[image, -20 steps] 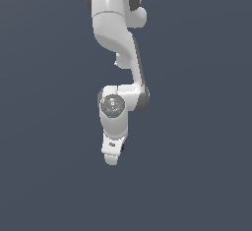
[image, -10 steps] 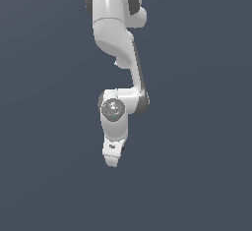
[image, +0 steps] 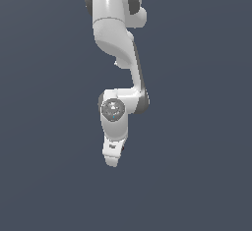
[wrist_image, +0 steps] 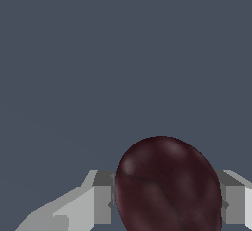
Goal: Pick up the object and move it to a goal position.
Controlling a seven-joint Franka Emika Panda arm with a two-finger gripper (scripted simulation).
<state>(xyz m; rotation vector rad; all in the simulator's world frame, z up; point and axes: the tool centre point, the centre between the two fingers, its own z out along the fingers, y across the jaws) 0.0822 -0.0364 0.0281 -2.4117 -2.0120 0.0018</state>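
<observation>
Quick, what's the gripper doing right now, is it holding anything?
Gripper: shut on the dark red ball, which sits between its two fingers in the wrist view. The ball is hidden in the exterior view.

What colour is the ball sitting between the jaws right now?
Dark red, almost maroon, with faint lighter mottling. The ball shows best in the wrist view.

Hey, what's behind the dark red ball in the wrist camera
Behind the dark red ball only plain grey-blue background shows. A gripper finger sits on each side of it; whatever lies directly behind it is covered.
</observation>
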